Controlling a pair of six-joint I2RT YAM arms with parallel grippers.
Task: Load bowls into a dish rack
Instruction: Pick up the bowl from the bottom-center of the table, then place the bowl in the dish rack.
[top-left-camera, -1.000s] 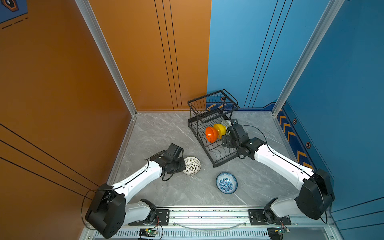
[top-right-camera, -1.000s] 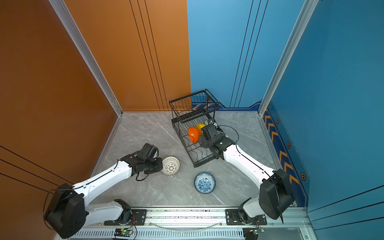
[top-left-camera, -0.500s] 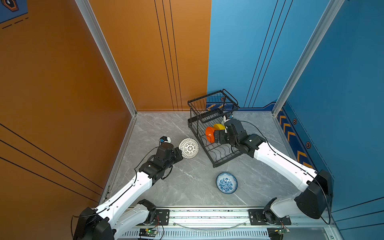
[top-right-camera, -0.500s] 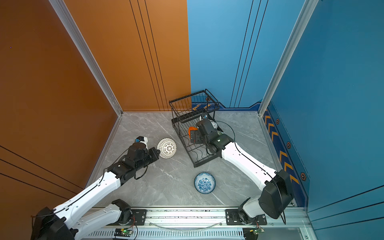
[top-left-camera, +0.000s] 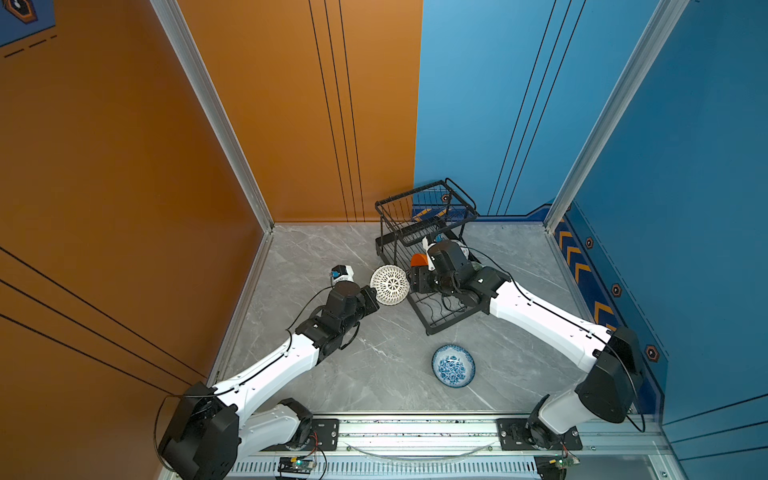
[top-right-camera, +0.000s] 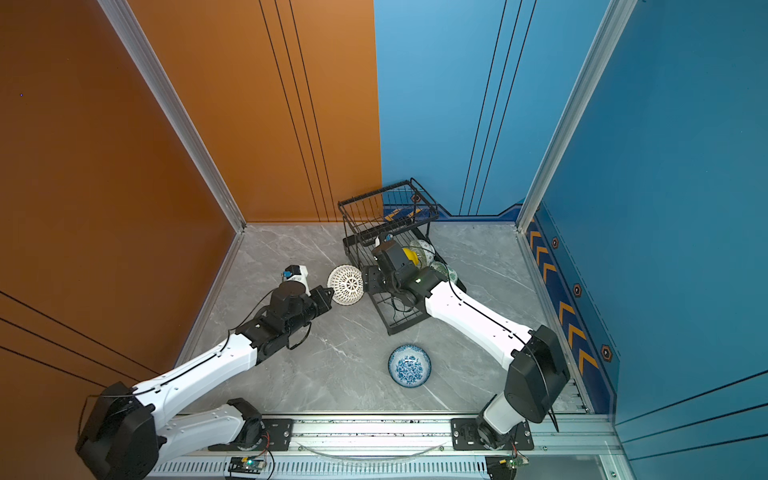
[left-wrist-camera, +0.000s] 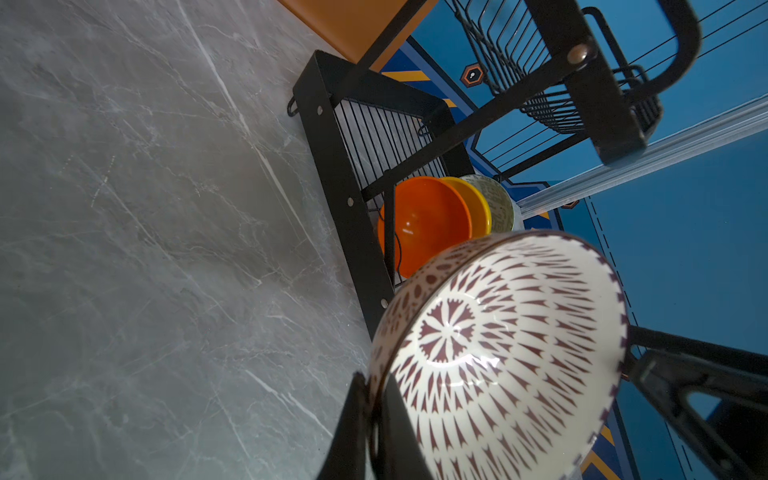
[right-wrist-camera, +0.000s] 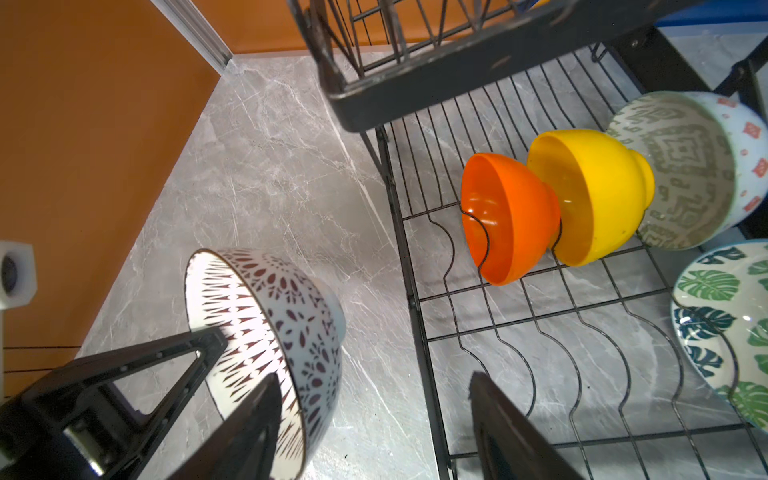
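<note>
My left gripper (left-wrist-camera: 374, 395) is shut on the rim of the white lattice-patterned bowl (top-left-camera: 389, 285) (left-wrist-camera: 498, 353), holding it tilted on edge above the table just left of the dish rack (top-left-camera: 432, 328) (top-right-camera: 399, 330). From the rack side my right gripper (right-wrist-camera: 374, 378) (top-left-camera: 415, 280) reaches to the same bowl (right-wrist-camera: 291, 324) and stands open. One of its fingers is against the bowl's inside and the other is out over the rack's edge. Orange bowl (right-wrist-camera: 507, 216), yellow bowl (right-wrist-camera: 590, 191), grey-green bowl (right-wrist-camera: 681, 174) and leaf bowl (right-wrist-camera: 727, 324) stand in the rack.
The blue-and-white floral bowl (top-left-camera: 453, 365) (top-right-camera: 409, 365) sits upright on the grey marble table near the front. The rack's raised wire basket (top-left-camera: 428, 208) overhangs its far end. Orange and blue walls enclose the table on three sides.
My left arm lifted the lattice bowl off the table and carried it toward the rack. My right gripper left the racked bowls, swung to the lattice bowl, and its jaws have narrowed.
</note>
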